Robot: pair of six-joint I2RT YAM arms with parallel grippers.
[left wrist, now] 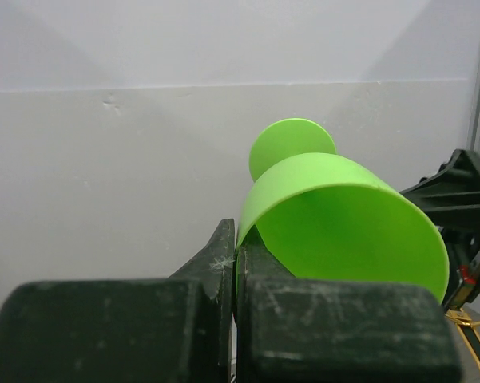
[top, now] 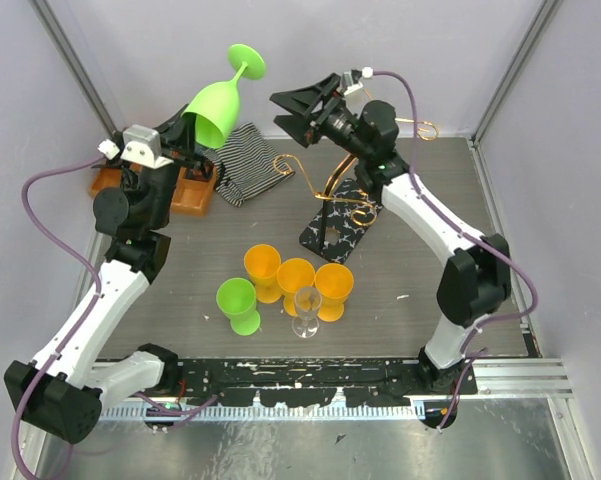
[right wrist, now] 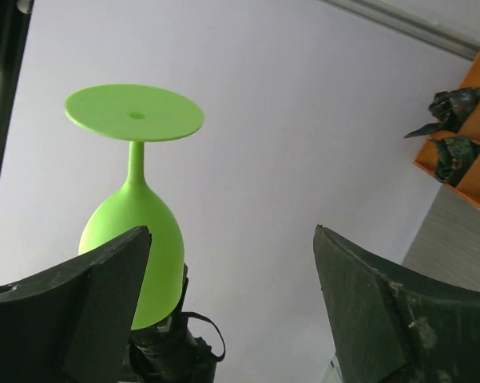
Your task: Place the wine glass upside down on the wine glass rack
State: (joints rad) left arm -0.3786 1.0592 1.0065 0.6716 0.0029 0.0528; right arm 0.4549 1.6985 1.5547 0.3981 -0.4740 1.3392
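1. The left hand [top: 190,138] grips the green glass [top: 218,102] by its rim, foot up.
2. The right hand [top: 295,112] gapes beside it.
3. The rack [top: 335,215] stands on the bench [top: 190,250] under that arm.

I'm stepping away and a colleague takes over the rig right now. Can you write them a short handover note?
Left claw: shut on the bowl rim of the green wine glass, which is held high, foot up and tilted toward the right arm.
Right claw: open and empty, raised beside the glass and facing it.
Wine glass rack: stands on the table under the right arm, no glass on it.
Done: the glass is in the air and inverted.
Left: bring it to the rack, perhaps via a handover to the right claw, hang it upside down and release.
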